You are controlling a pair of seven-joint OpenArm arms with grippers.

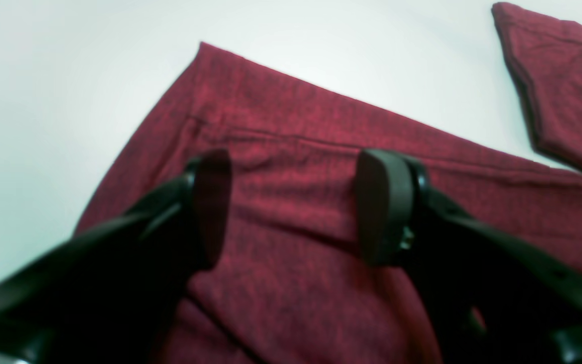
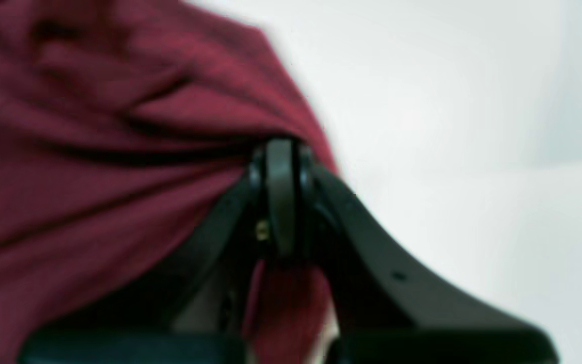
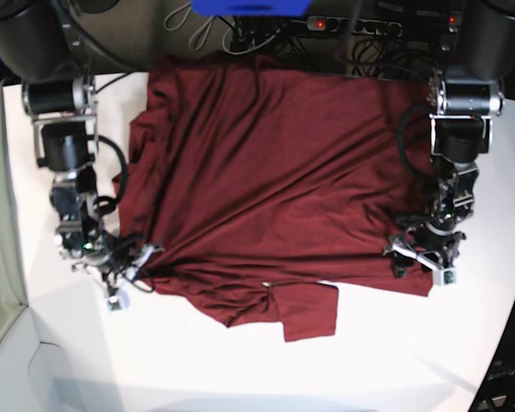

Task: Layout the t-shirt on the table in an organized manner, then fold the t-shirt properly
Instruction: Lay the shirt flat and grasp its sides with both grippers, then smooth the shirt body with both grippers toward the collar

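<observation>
The maroon t-shirt (image 3: 275,172) lies spread over the white table (image 3: 240,369), with a sleeve (image 3: 305,313) folded out at its near edge. My left gripper (image 3: 419,260) hovers open over the shirt's near right corner. In the left wrist view its fingers (image 1: 384,207) stand wide apart above the fabric (image 1: 296,126), and nothing is between them. My right gripper (image 3: 142,256) is shut on the shirt's left edge. The right wrist view shows the cloth (image 2: 94,151) bunched and pinched at the right gripper (image 2: 281,149).
Cables, a power strip (image 3: 352,26) and a blue object (image 3: 249,7) sit behind the table's far edge. The shirt's far hem reaches that edge. The table drops off at the left (image 3: 17,300) and curves away at the right (image 3: 511,343). Another sleeve end (image 1: 559,86) lies on the white surface.
</observation>
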